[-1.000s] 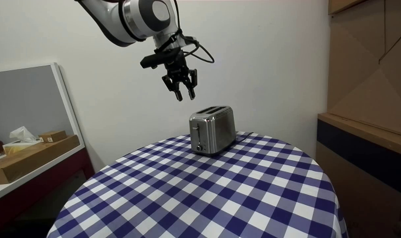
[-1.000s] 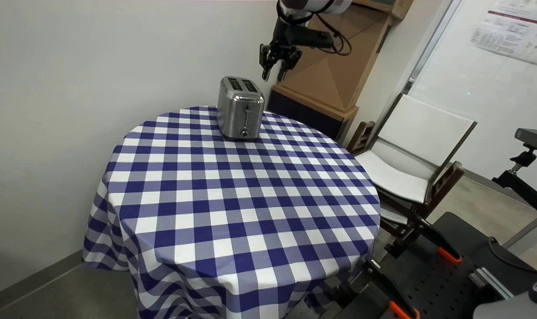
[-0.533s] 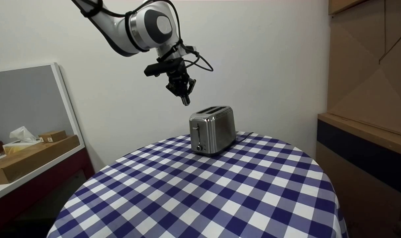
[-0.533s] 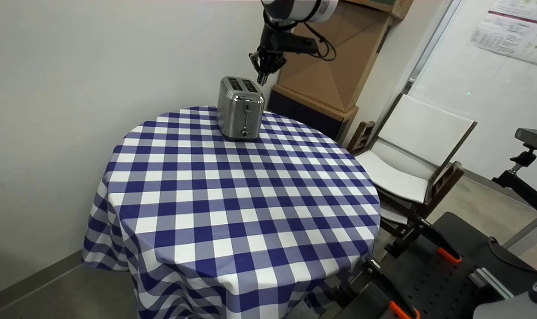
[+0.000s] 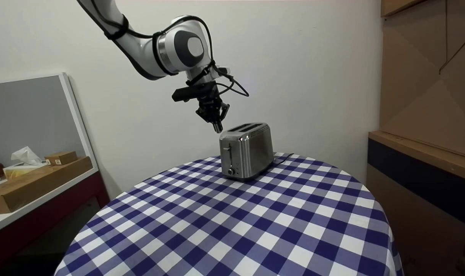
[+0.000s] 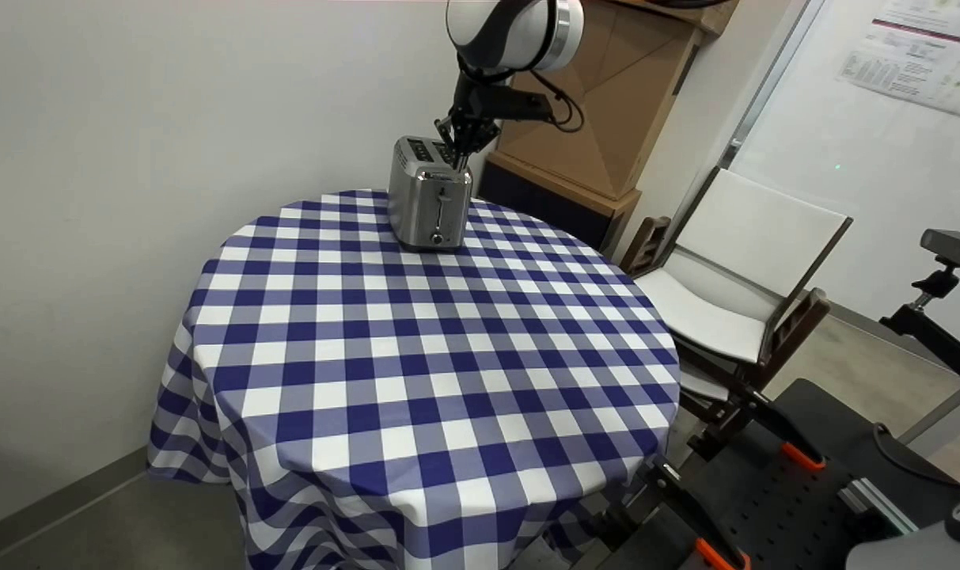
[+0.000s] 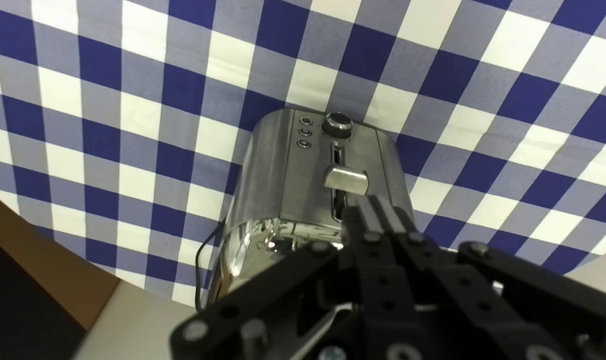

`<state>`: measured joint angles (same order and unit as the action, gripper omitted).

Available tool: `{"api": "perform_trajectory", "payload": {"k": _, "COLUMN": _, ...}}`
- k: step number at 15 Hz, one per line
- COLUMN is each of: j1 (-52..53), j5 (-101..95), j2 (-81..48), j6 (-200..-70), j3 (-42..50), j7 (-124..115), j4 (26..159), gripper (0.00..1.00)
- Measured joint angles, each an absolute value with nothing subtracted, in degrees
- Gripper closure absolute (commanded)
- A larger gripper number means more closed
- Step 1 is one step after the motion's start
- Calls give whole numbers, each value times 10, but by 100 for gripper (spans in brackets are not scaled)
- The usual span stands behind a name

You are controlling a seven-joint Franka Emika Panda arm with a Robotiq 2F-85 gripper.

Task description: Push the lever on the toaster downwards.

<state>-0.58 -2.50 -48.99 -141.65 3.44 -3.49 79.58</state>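
Note:
The silver two-slot toaster (image 5: 259, 149) stands upright on the checked table, its narrow end face turned outward. On that face the lever (image 7: 346, 180) sticks out of a vertical slot, sitting in the slot's upper part in both exterior views. My gripper (image 5: 217, 129) is shut, its fingers together with nothing between them. It hangs tilted just above the toaster's top edge at the lever end. In the wrist view the gripper (image 7: 380, 206) points towards the lever, its tips appearing close beside it; I see no contact.
A knob (image 7: 337, 125) and small buttons (image 7: 304, 132) are on the toaster's end face. A black cord (image 5: 286, 159) runs behind it. The wall (image 5: 313, 96) rises close behind the table (image 6: 416, 348). Large cardboard (image 6: 598, 119) stands beyond the toaster in an exterior view.
The gripper has gone from open to shut. The arm has come down and closer to the toaster's top edge. Toaster and lever have not moved.

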Motion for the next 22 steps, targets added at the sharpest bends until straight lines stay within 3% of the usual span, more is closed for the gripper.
{"api": "perform_trajectory", "payload": {"k": 22, "j1": -15, "j5": -25, "j2": -636, "j6": -1401, "j3": 37, "j7": -35, "j4": 661, "gripper": 100}}
